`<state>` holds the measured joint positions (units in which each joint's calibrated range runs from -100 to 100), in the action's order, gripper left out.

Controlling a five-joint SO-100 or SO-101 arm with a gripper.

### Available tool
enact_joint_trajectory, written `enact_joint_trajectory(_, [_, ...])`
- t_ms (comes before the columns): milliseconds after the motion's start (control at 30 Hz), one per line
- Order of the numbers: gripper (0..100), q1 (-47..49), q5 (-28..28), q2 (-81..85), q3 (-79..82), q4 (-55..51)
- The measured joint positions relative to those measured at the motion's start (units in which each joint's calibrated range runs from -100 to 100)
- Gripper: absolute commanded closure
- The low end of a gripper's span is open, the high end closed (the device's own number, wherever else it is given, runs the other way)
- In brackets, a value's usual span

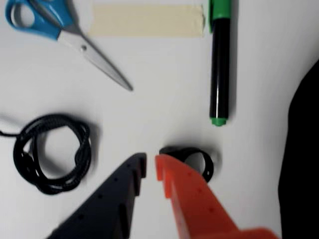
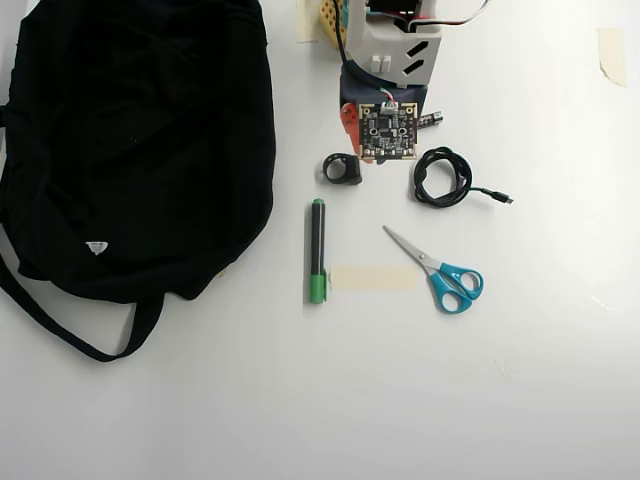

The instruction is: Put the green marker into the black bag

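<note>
The green marker (image 1: pixel 220 64) lies straight on the white table, its bright green cap at the top edge of the wrist view and its small green end nearest my gripper. In the overhead view the green marker (image 2: pixel 317 250) lies just right of the black bag (image 2: pixel 130 150), apart from it. The bag also fills the right edge of the wrist view (image 1: pixel 304 164). My gripper (image 1: pixel 151 163), one black and one orange finger, is shut with nothing between the tips. It hovers short of the marker, slightly to its left in the wrist view.
A small black ring-shaped piece (image 1: pixel 194 158) lies right by the orange finger. A coiled black cable (image 1: pixel 52 152), blue-handled scissors (image 1: pixel 65 32) and a strip of beige tape (image 1: pixel 147 20) lie around the marker. The arm's base (image 2: pixel 385 60) stands at the table's top edge.
</note>
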<state>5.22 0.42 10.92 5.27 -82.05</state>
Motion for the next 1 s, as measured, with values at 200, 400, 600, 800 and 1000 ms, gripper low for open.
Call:
enact_joint_trajectory(200, [98, 1.2, -0.2, 0.0, -1.1, -3.0])
enact_joint_trajectory(400, [98, 2.0, -0.2, 0.0, -1.1, -4.4])
enact_joint_trajectory(600, [98, 1.8, -0.1, 0.0, -1.1, -4.4])
enact_joint_trajectory(800, [97, 1.8, -0.1, 0.0, -1.1, -4.6])
enact_joint_trajectory(1000, [91, 1.7, -0.2, 0.0, -1.1, -4.6])
